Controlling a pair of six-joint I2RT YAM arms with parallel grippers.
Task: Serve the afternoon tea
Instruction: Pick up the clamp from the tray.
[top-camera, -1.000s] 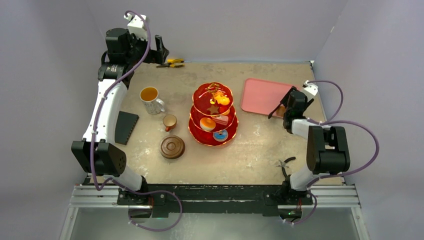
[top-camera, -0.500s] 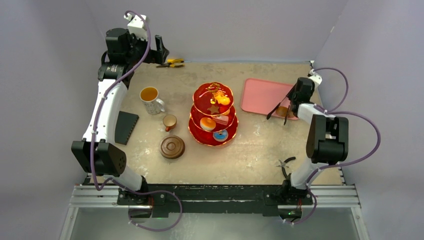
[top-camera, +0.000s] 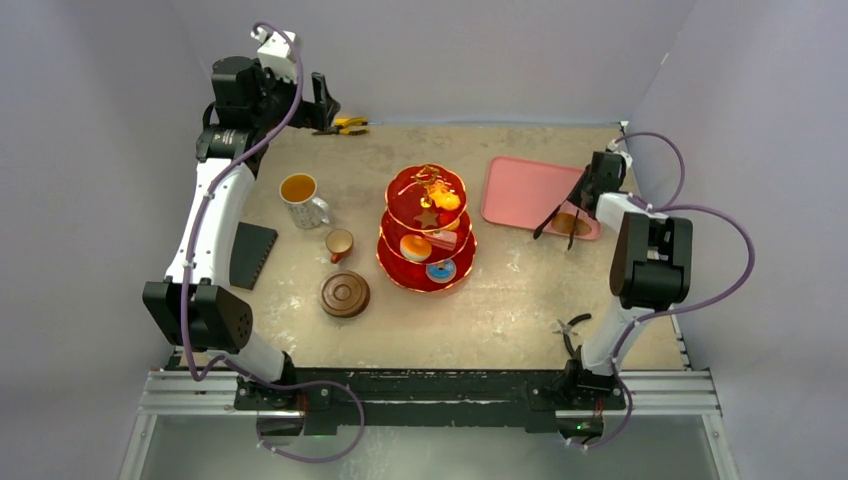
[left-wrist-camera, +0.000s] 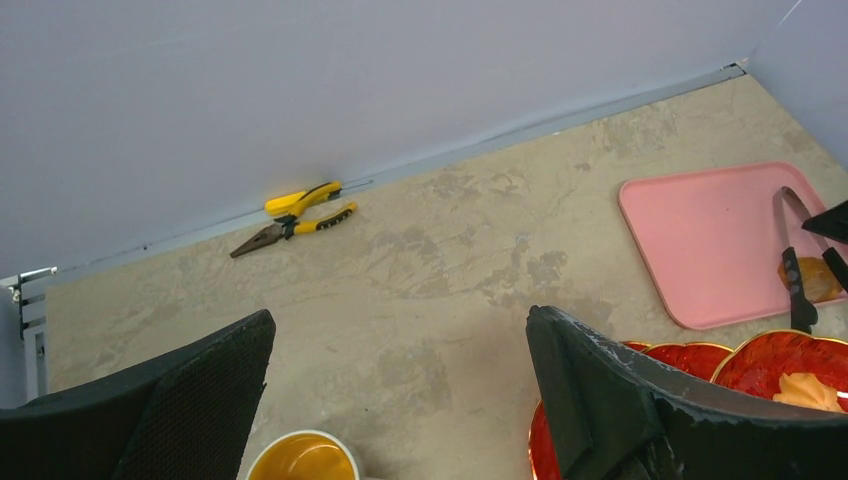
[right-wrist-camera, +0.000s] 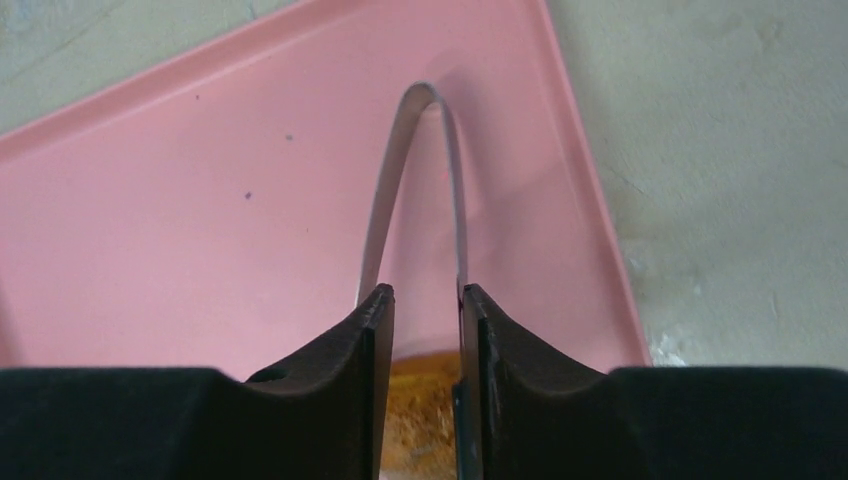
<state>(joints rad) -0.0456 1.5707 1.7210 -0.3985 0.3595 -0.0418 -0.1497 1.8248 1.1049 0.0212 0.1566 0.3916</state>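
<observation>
The red three-tier stand (top-camera: 427, 232) with its gold handle stands mid-table and carries small colourful pastries (top-camera: 416, 247). To its left are the white mug of amber tea (top-camera: 298, 190), the small brown cup (top-camera: 340, 243) and the round brown saucer (top-camera: 345, 294). My right gripper (right-wrist-camera: 422, 295) is closing on the tongs (right-wrist-camera: 412, 150) over the pink tray (top-camera: 520, 190). A brown pastry (right-wrist-camera: 428, 400) lies between the tongs' arms at the tray's right edge (top-camera: 570, 222). My left gripper (left-wrist-camera: 400, 330) hangs open and empty, high at the far left corner above the mug (left-wrist-camera: 300, 462).
Yellow-handled pliers (top-camera: 345, 125) lie by the back wall. A black spiral-bound notebook (top-camera: 253, 255) lies left of the cup. Small dark pliers (top-camera: 572, 328) lie near the right arm's base. Walls close in on the left, back and right.
My right gripper has narrowed on the tongs and shifted toward the back right, over the tray's right edge. The left arm has barely moved.
</observation>
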